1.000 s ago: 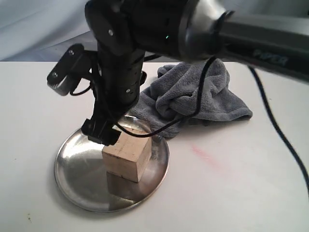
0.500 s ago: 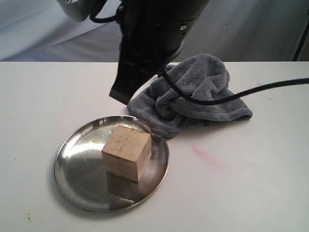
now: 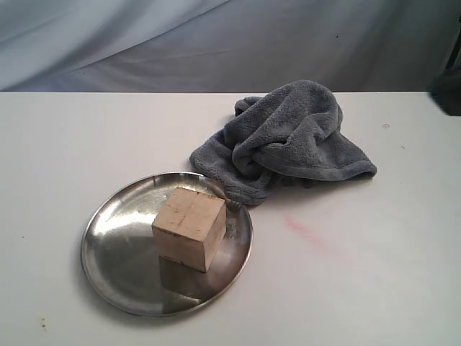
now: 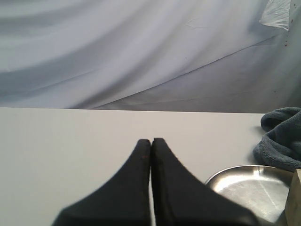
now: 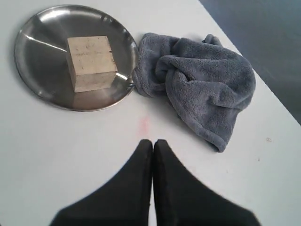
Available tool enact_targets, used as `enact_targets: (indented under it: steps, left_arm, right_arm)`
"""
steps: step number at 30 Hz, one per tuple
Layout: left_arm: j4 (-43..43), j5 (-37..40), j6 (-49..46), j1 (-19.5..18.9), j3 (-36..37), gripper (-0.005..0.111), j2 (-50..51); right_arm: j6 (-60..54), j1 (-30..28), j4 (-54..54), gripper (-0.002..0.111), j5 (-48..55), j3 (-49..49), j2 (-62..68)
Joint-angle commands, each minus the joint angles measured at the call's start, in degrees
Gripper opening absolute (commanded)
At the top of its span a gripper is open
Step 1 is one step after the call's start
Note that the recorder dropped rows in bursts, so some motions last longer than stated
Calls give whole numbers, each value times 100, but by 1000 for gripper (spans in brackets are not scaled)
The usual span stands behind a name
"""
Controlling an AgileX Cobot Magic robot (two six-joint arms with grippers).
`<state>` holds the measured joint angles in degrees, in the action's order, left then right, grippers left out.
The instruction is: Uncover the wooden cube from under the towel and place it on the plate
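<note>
Inspecting the desk [image 3: 374, 274], we find the wooden cube [image 3: 190, 228] uncovered, resting on the plate [image 3: 119, 252]; the towel [image 3: 288, 140] lies bunched at the plate's two o'clock. Left gripper [image 4: 151, 141] and right gripper [image 5: 153, 142] are pressed together, empty — we judge nothing remains.

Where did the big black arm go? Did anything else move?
The right gripper left the cube, lifted up and away out of the exterior view, and is now shut and empty. The cube, plate and towel stayed just where they were.
</note>
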<state>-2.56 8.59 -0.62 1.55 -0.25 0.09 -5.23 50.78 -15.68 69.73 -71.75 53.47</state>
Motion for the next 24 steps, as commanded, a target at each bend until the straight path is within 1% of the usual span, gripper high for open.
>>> enact_targets:
  steps: [1,6,12,15,18,20,21,23,24]
  left_arm:
    - [4,-13,4,5,25,1,-9]
    - [4,-13,4,5,25,1,-9]
    - [4,-13,15,5,25,1,-9]
    - [4,-13,15,5,25,1,-9]
    - [4,-23,15,5,25,1,-9]
    - [4,-23,15,5,25,1,-9]
    - [4,-23,5,5,25,1,-9]
    - [4,-23,5,5,25,1,-9]
    - [4,-23,5,5,25,1,-9]
  right_arm:
    - [661,-4,-68,0,23,799,-1627]
    - [963,-4,-12,0,23,1444,-3569]
    - [979,-4,187,0,23,1565,-5347]
    - [979,-15,522,0,23,1614,-5347]
    - [735,-26,872,0,-76,2001,-5347]
    - [680,-26,939,0,-849,2393,-5347]
    - [680,-26,991,0,-1467,2702,-5347]
    - [680,-26,1094,0,-2366,3221,-5347]
    - [680,-26,1137,0,-3128,3547,-5347]
